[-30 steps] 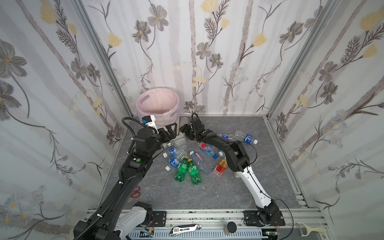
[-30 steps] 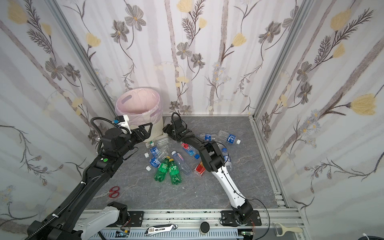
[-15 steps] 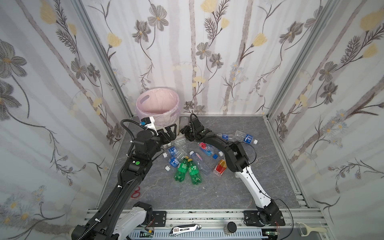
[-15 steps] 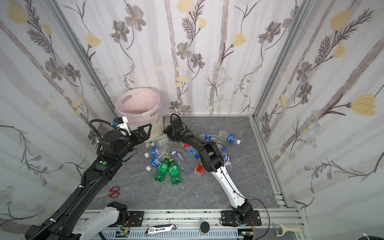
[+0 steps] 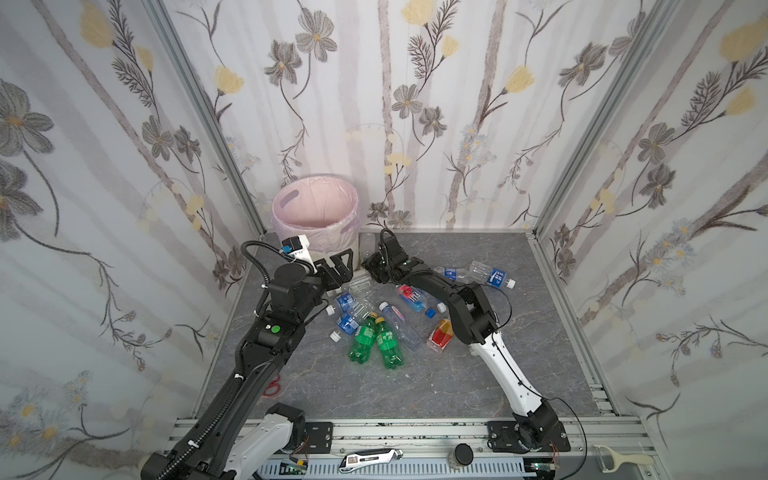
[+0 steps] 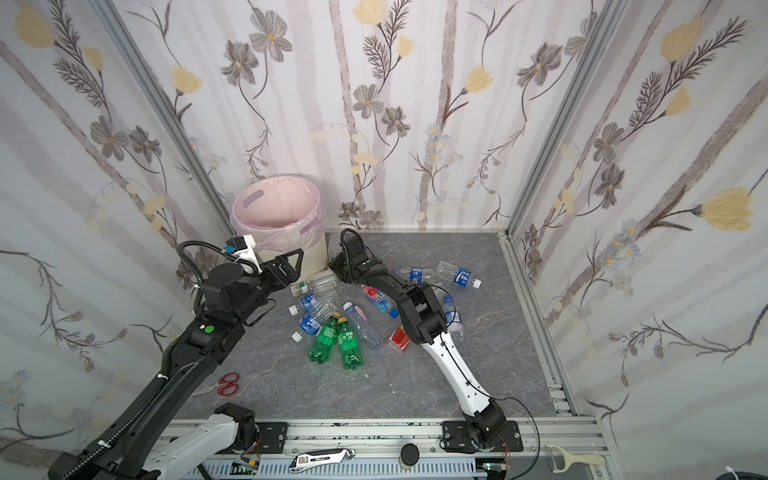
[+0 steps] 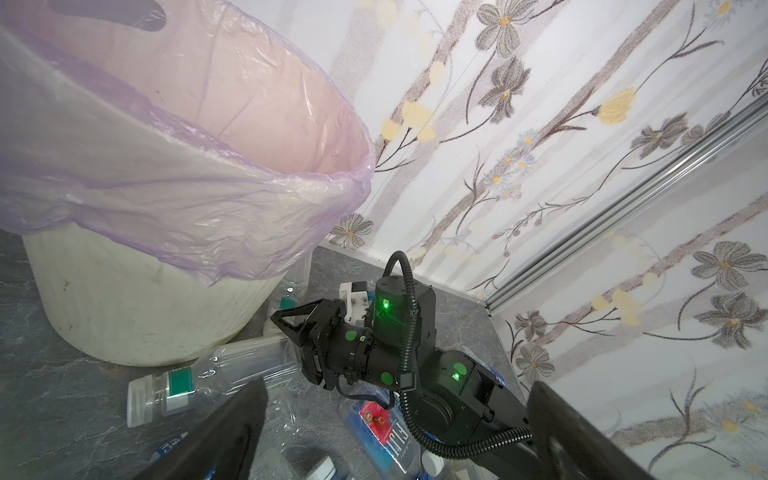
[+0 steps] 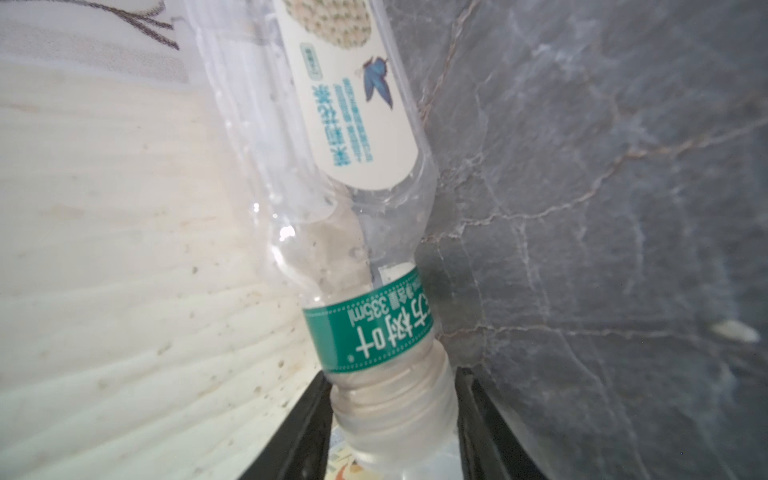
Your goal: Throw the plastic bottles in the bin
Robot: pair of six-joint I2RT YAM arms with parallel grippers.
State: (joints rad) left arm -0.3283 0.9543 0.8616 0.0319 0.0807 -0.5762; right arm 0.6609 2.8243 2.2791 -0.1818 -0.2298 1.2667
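Bright, even, diffuse overhead light; faint soft shadows on tabletop (image 5: 457,374). Fisheye bending at edges in both top views. Clear bottle (image 8: 365,332) soft, blurred, slightly glary in right wrist view.

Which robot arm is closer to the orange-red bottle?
Right. The right arm's black elbow sits just beside the orange-red plastic bottle, while the right gripper reaches toward the cream-white ribbed bin. The left gripper and its arm are across the bottle pile from it.
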